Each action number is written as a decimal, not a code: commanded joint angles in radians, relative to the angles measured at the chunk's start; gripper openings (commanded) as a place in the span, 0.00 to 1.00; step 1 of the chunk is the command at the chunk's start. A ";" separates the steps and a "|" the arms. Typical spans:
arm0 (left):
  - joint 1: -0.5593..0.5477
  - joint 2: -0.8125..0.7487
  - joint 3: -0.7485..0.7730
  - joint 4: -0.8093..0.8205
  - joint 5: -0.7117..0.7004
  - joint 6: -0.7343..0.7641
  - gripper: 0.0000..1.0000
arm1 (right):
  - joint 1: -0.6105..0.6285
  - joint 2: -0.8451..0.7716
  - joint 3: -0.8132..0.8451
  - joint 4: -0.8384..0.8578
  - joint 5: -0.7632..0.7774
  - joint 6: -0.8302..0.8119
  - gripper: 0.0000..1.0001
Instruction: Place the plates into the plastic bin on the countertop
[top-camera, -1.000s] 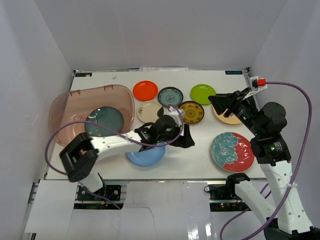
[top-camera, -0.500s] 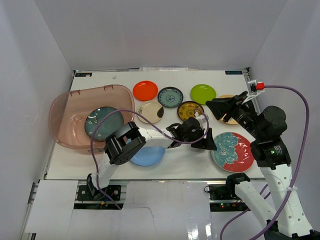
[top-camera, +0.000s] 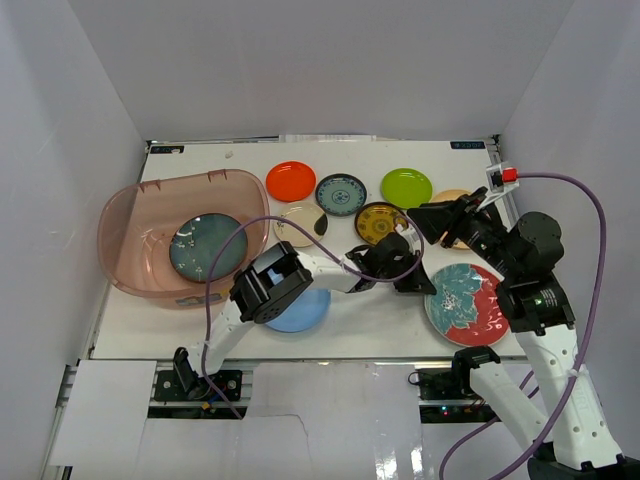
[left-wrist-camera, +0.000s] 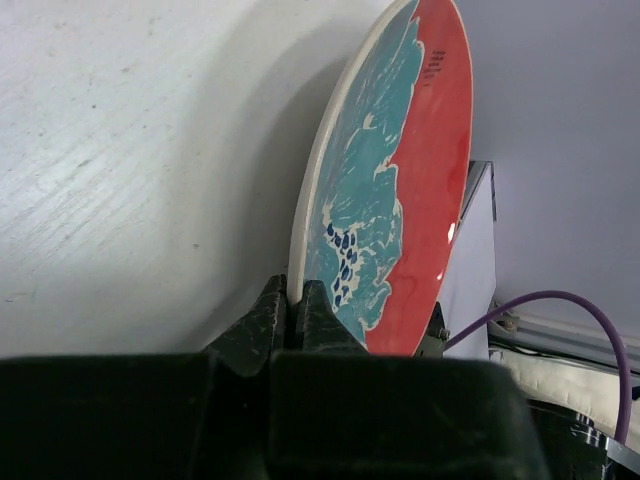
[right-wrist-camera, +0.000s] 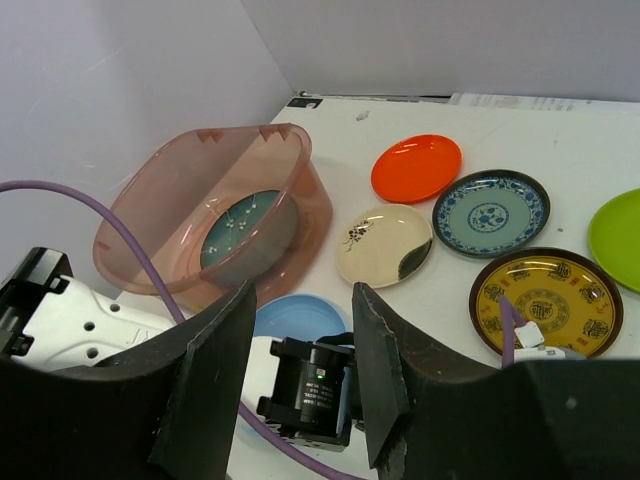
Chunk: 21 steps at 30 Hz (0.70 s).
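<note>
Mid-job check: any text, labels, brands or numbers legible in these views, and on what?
Nothing is legible; no text to quote.
Blue sticker, countertop far right edge: too small.
Dark sticker, countertop far left corner: too small.
White label on the left arm: blurred.
Dark marks on the red-and-teal floral plate: blurred.
</note>
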 joint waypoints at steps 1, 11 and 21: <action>-0.010 -0.022 -0.056 -0.088 -0.048 0.072 0.00 | 0.000 -0.020 -0.001 0.027 -0.003 0.002 0.50; 0.050 -0.483 -0.481 0.186 0.004 -0.004 0.00 | 0.000 -0.014 0.025 0.007 -0.052 -0.001 0.57; 0.382 -1.063 -0.702 0.130 0.125 -0.051 0.00 | -0.002 -0.008 0.058 0.002 -0.071 0.017 0.66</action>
